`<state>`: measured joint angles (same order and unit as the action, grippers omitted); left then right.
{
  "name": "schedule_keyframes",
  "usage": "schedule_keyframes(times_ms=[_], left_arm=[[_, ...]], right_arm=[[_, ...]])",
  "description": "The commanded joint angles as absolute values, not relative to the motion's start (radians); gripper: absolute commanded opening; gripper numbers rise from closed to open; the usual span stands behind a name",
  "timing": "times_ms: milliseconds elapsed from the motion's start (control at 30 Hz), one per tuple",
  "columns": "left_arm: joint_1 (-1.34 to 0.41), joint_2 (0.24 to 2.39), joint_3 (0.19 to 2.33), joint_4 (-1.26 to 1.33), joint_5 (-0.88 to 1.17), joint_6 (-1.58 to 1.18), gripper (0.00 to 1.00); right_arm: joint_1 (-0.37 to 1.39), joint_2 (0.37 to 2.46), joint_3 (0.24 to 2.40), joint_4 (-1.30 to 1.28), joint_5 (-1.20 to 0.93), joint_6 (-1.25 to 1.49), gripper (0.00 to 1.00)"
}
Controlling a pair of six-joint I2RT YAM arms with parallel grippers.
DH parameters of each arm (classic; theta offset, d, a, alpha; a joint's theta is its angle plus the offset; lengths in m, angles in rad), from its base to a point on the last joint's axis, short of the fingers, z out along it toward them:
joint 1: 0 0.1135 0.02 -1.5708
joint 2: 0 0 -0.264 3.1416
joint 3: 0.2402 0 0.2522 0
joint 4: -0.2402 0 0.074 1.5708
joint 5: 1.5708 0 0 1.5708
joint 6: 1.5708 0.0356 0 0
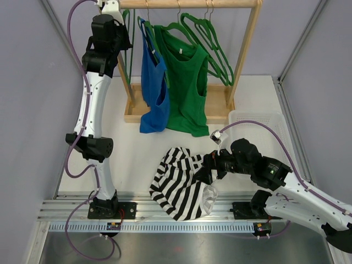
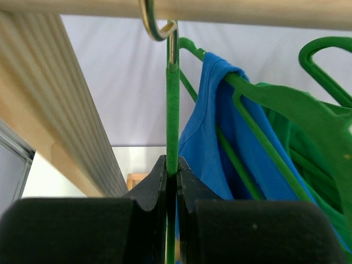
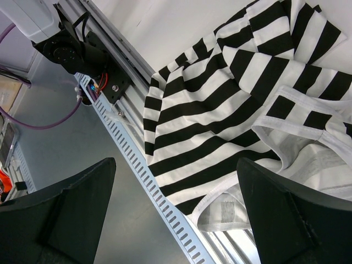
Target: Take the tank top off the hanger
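Observation:
A black-and-white striped tank top (image 1: 179, 184) lies crumpled on the table at the front edge, off any hanger; it also shows in the right wrist view (image 3: 220, 93). My right gripper (image 1: 206, 170) is open and empty just above its right side, with the jaws wide apart (image 3: 176, 165). My left gripper (image 1: 113, 22) is raised at the left end of the wooden rod (image 1: 187, 3). It is shut on the thin stem of a bare green hanger (image 2: 172, 110) that hooks on the rod (image 2: 171, 170).
A blue tank top (image 1: 154, 93) and a green tank top (image 1: 187, 82) hang on green hangers on the rack. Empty green hangers (image 1: 212, 44) hang at the right. The rack's wooden base (image 1: 132, 113) stands behind. A white basket (image 1: 258, 126) sits at the right. The aluminium rail (image 3: 165, 203) runs under the striped top.

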<state>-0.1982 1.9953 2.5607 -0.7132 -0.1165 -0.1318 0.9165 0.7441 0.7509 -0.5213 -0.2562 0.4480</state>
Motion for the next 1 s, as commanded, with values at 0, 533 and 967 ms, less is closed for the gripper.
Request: schedule_keyframes(times_ms=[0, 533, 967], left_arm=[[-0.186, 2.031, 2.606, -0.696, -0.156, -0.117, 0.0], [-0.186, 1.856, 2.479, -0.784, -0.11, -0.149, 0.44], [-0.186, 1.392, 2.039, -0.804, -0.221, -0.251, 0.99]], right_arm=[[0.922, 0.732, 0.765, -0.523, -0.268, 0.433, 0.99], [0.922, 0.747, 0.75, -0.48, -0.276, 0.451, 0.99], [0.943, 1.105, 0.867, -0.451, -0.117, 0.405, 1.0]])
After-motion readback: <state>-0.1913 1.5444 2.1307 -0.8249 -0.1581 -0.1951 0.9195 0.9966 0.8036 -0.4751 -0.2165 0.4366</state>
